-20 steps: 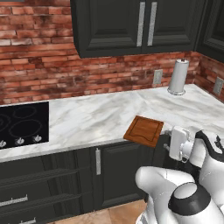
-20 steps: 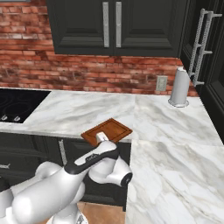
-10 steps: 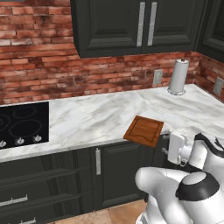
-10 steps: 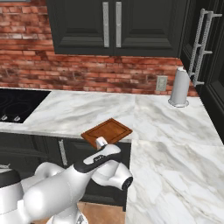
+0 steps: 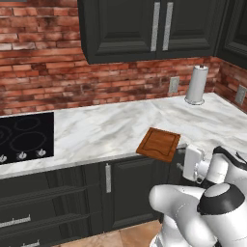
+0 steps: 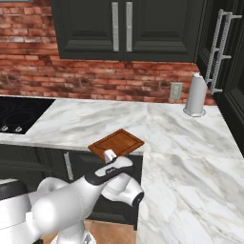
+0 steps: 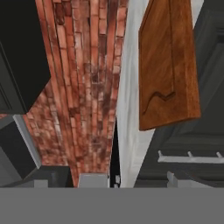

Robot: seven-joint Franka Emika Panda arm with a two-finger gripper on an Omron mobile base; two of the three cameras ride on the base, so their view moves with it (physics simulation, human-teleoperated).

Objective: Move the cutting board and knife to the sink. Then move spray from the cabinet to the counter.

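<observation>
The reddish-brown cutting board (image 5: 159, 144) (image 6: 117, 144) lies flat on the white marble counter (image 5: 96, 130) (image 6: 190, 143), its corner overhanging the front edge. My gripper (image 5: 186, 164) (image 6: 109, 155) hovers just in front of that edge, close to the board's near corner and a little below the countertop. Its jaws stand open with nothing between them. In the hand view, which is rolled on its side, the cutting board (image 7: 168, 65) hangs at the upper right beside a strip of counter (image 7: 127, 109). The knife, the sink and the spray are out of view.
A tall steel cylinder (image 5: 196, 84) (image 6: 195, 95) stands at the back right by the brick wall. The black cooktop (image 5: 24, 137) (image 6: 19, 112) is at the left. A panelled double-door cabinet (image 5: 159, 26) hangs above. Dark drawers (image 5: 48, 207) lie under the counter.
My hand has sunk slightly and drifted a little toward the board's near corner. The board has stayed where it was.
</observation>
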